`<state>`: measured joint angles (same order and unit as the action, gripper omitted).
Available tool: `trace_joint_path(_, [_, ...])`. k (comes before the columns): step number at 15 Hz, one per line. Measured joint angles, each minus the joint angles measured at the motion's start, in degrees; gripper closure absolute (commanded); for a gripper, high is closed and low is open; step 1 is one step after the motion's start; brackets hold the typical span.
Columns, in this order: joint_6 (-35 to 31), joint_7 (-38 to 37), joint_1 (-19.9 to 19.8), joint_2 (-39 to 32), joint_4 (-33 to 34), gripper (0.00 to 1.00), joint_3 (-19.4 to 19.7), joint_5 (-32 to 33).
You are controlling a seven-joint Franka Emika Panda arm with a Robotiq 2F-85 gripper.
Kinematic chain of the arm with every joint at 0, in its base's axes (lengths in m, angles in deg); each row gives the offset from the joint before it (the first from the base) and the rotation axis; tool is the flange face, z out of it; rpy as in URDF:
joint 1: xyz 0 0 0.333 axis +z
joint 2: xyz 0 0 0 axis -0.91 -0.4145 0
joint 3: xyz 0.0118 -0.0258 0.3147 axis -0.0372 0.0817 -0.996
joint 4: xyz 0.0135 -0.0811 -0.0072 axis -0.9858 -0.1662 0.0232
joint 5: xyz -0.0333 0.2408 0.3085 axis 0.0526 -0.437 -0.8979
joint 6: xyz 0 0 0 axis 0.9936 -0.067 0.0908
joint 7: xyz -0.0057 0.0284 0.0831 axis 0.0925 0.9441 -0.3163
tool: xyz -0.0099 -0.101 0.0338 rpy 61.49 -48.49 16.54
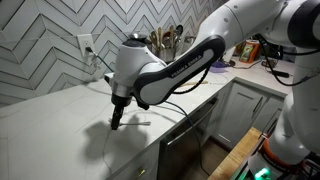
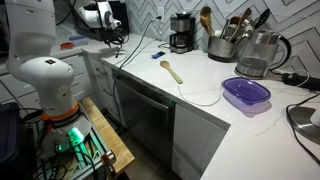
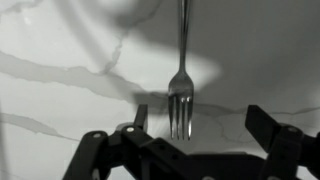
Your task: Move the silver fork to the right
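The silver fork [image 3: 181,70] lies flat on the white marble countertop [image 3: 60,40], with its handle pointing away and its tines towards me. In the wrist view my gripper [image 3: 200,125] is open. Its two dark fingers stand apart on either side of the tines, just above the counter, and do not touch the fork. In an exterior view the gripper [image 1: 117,119] points down at the counter near its front edge, and the fork [image 1: 140,121] shows as a thin line beside it.
A tan wooden spoon [image 2: 172,71], a purple lidded container [image 2: 246,93], a glass kettle [image 2: 258,55], a utensil holder [image 2: 222,45] and a coffee maker [image 2: 181,32] stand on another stretch of counter. A wall socket [image 1: 86,45] and a cable are behind the arm.
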<state>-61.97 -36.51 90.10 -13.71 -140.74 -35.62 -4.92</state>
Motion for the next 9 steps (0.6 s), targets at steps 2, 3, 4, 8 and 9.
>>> trace_joint_path(2, [-1.06, -0.31, 0.36, -0.84, 0.22, 0.0, 0.45, 1.13])
trace_joint_path(3, [-1.57, -0.44, 0.49, -1.16, 0.24, 0.0, 0.67, 1.62])
trace_joint_path(4, [-1.99, -0.62, 0.58, -1.42, 0.25, 0.0, 0.88, 2.0])
trace_joint_path(8, [-2.14, -1.22, 0.96, -2.18, 0.82, 0.3, 1.57, 2.43])
trace_joint_path(9, [-2.14, -1.27, 1.0, -2.36, 1.12, 0.38, 1.65, 2.44])
